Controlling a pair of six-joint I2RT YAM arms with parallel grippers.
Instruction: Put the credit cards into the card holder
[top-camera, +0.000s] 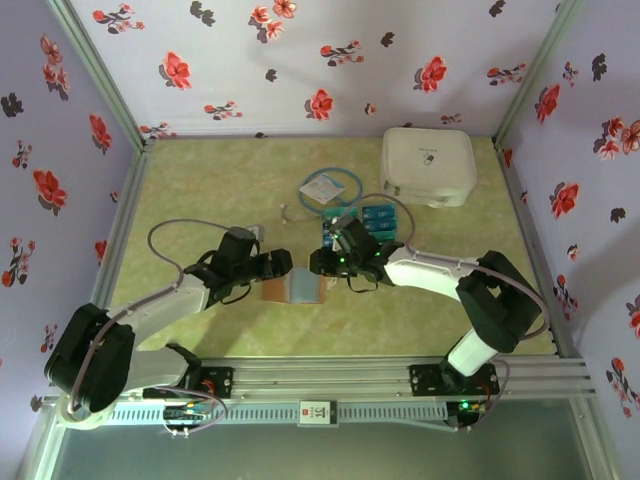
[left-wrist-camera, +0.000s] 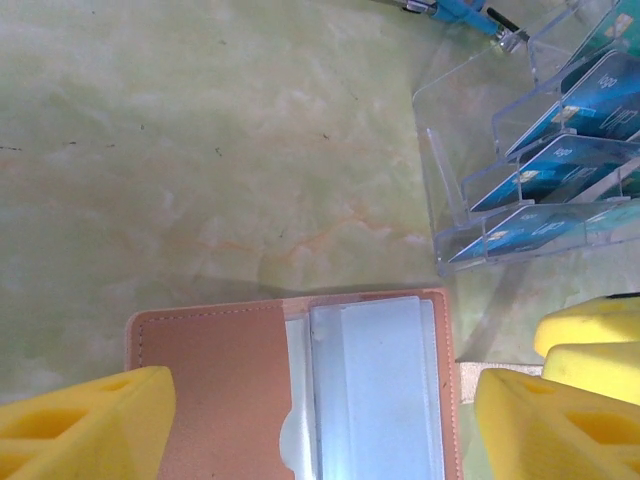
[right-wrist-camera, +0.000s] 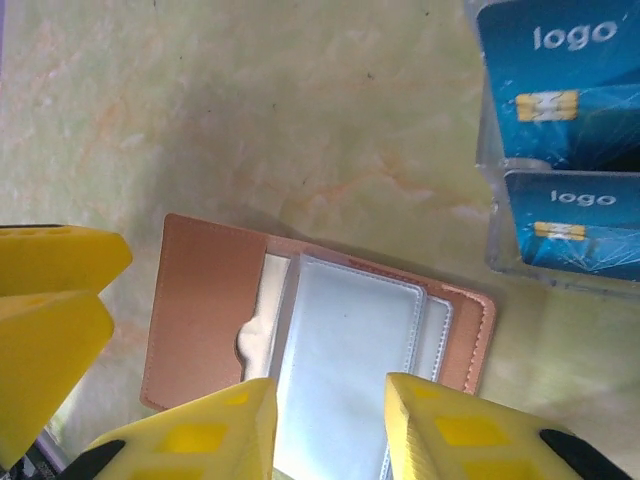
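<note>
1. A slide of the small, flat, reddish-brown leather-like bifold card holder (top-camera: 293, 289) is judged the chief risk: it is laid open and unpinned on the pale green marbled table top (top-camera: 200, 190), and could be shoved along by a card pressed at a pocket mouth
2. Its clear plastic sleeves (right-wrist-camera: 350, 370), turned upward with no card seen in them, could be buckled by a card brought in tilted, the plastic being thin and limp
3. The thin blue and teal rectangular credit cards (right-wrist-camera: 560, 70) are stood in a clear acrylic stepped rack (left-wrist-camera: 450, 190) just beyond the card holder; the rack could be knocked when a card is fetched, or two cards drawn at once, as they are packed close
4. A clash of the yellow fingers (left-wrist-camera: 555, 425) is possible, both grippers being crowded over the same small thing
5. The left gripper (left-wrist-camera: 320, 430) is held low over the card holder, pointed down, its jaws spread wide to either side of it, with nothing gripped
6. The right gripper (right-wrist-camera: 330, 440) is reached in from the opposite side and held low over the sleeves, its jaws parted by a narrower gap, with nothing seen pinched between them
</note>
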